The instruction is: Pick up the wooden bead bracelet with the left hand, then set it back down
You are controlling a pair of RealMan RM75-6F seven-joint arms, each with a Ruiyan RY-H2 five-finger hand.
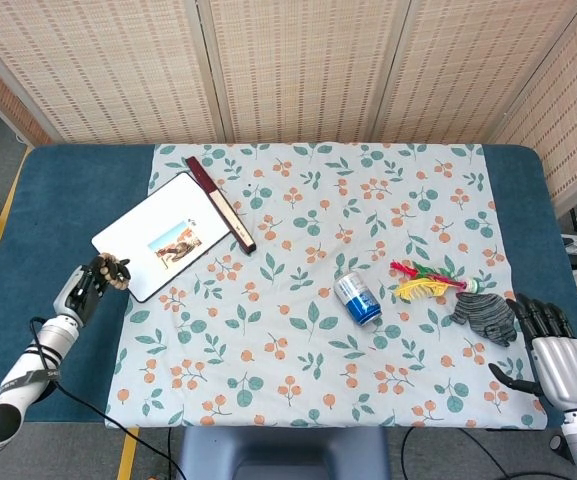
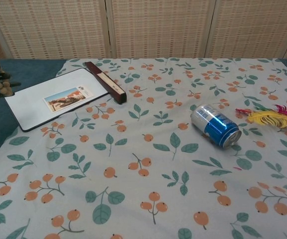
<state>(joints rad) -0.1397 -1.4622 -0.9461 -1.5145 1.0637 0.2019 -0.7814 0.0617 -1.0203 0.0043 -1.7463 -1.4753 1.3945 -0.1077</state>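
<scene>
Left hand is holding the wooden bead bracelet up at the table's left edge; right hand is idling, spread.

Nearest the robot, the right hand point(image 1: 556, 352) is hovering over the front right corner of the table point(image 1: 78, 190), its fingers spread and holding nothing, just short of a grey glove point(image 1: 485, 314) lying on the floral cloth point(image 1: 318, 330). Across at the near left, the left hand point(image 1: 86, 287) is gripping the wooden bead bracelet point(image 1: 115, 271), the beads looped around its fingertips over the blue tabletop, just beside the corner of a white board point(image 1: 164, 245). Mid-cloth, a blue can point(image 2: 216, 125) is lying on its side, with a feathered toy point(image 2: 267, 116) to its right. Farther back, a dark folded fan point(image 2: 106, 81) is lying along the board's right edge.
</scene>
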